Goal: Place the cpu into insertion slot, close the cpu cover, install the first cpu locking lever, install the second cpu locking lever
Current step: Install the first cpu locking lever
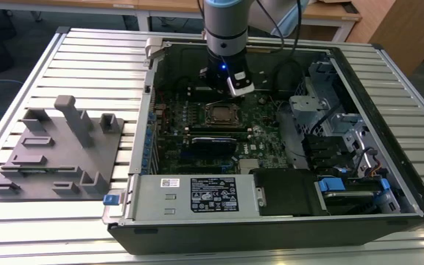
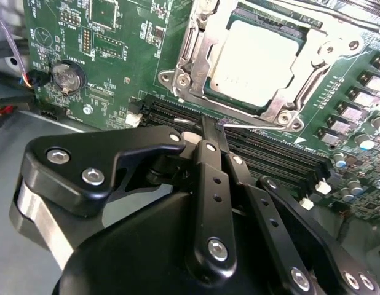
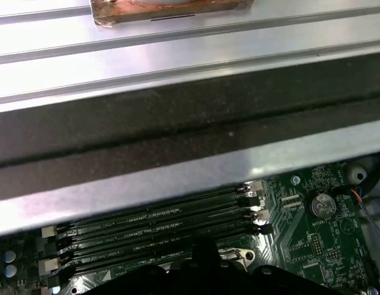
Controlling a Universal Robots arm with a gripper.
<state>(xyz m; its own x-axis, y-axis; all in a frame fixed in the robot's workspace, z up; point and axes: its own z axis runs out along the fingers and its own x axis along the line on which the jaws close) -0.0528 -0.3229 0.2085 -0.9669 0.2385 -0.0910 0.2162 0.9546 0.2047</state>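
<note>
Down in the computer case [image 1: 271, 234]: gripper [image 1: 236, 87] sits low over the motherboard [image 1: 197, 154], just behind the insertion slot [image 2: 178, 78] in the exterior view.
Claw: clenched, fingertips [image 2: 208, 132] pressed together at the end of a thin locking lever [image 2: 257, 126]; can't tell whether the lever is actually pinched.
Chip: cpu [image 2: 254, 61] lies flat in the insertion slot, pale face up.
Cover: cpu cover [image 2: 313, 58] is down over the cpu, chip face showing through its cut-out.
Lever: runs along the slot edge, between it and the memory slots [image 2: 270, 157].
Board: coin cell [image 2: 66, 77] sits well apart from the slot.
Outside: grey fixture block [image 1: 57, 149] on the slatted table [image 1: 86, 49], on the exterior view's left of the case.
PSU: power supply [image 1: 197, 194] sits against the case's near wall.
</note>
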